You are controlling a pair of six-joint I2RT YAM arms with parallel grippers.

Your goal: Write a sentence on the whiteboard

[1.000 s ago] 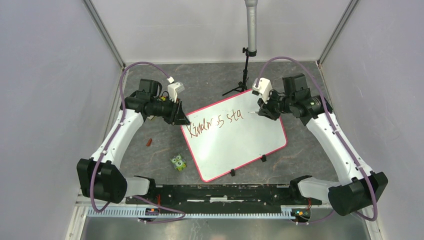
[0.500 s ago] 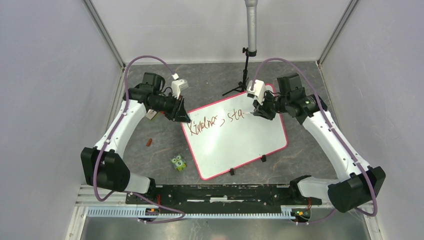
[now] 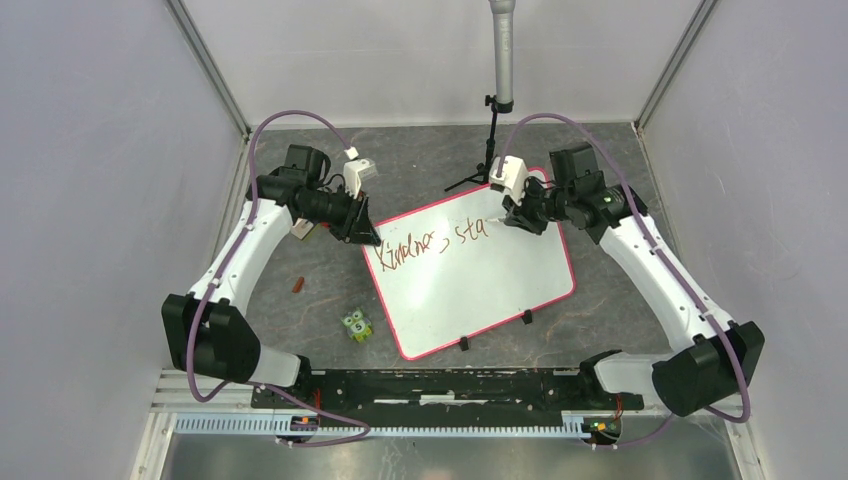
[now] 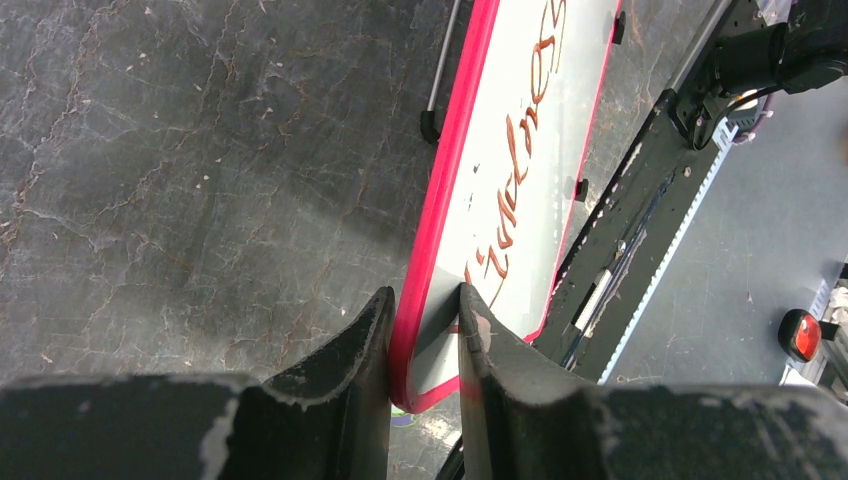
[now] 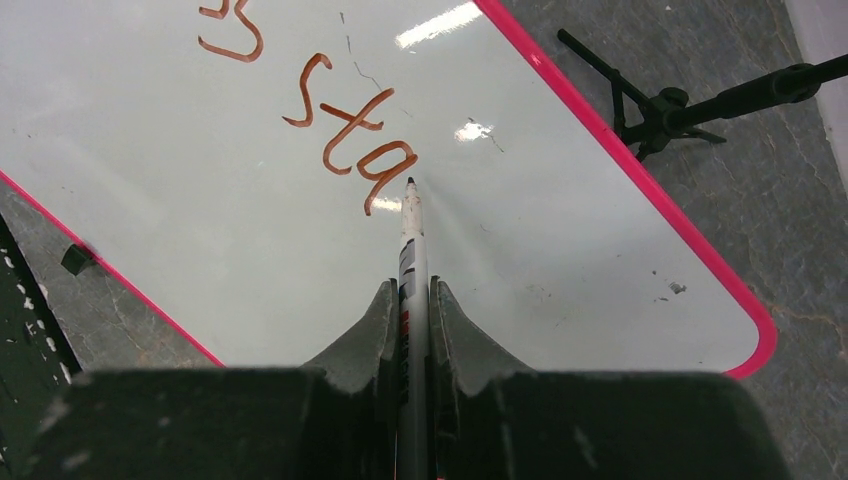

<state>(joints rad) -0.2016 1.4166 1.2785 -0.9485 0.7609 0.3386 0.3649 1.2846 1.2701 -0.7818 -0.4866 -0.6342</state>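
The whiteboard [image 3: 480,285] lies tilted on the dark table, pink-framed, with small black feet. The sentence [image 3: 430,243] runs across its upper part in brownish-red script and ends at "sta" [image 5: 355,130]. My left gripper [image 3: 368,238] is shut on the board's upper-left corner, and the pink edge sits between its fingers [image 4: 425,295]. My right gripper [image 3: 512,220] is shut on a white marker [image 5: 411,230] that points forward between the jaws [image 5: 412,285]. The marker's dark tip is at the board surface just right of the last "a".
A black tripod stand [image 3: 487,150] rises behind the board's far edge, close to the right gripper. A small green owl toy [image 3: 356,325] and a small red-brown piece [image 3: 297,285] lie left of the board. A black rail [image 3: 440,385] runs along the near edge.
The right gripper and marker have shifted slightly left and back along the top line. The left arm shifted slightly while its grip stayed on the board's corner.
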